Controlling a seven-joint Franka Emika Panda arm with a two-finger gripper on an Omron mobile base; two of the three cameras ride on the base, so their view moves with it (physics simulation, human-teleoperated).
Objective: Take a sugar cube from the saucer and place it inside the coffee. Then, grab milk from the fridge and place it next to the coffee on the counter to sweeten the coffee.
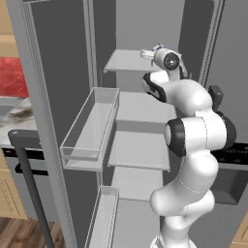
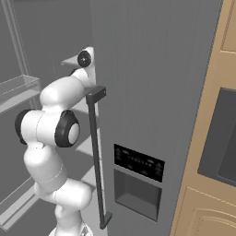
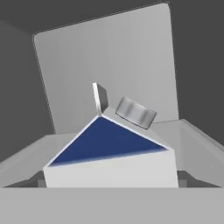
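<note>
Small white milk carton (image 3: 109, 164) w/ dark blue band sits on a pale grey shelf (image 1: 127, 61) high inside the tall grey fridge (image 2: 152, 92). Robot's hand (image 1: 149, 54) is right at it; can't tell if open or gripping.

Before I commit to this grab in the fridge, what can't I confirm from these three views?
- Fingertips: hand view, right against the milk on both sides, but grip is unknown.
- Milk carton's base: hand view, hidden behind the gripper's grey body.
- Gripper: left base view, hidden behind the arm's own wrist at the fridge shelf.
</note>
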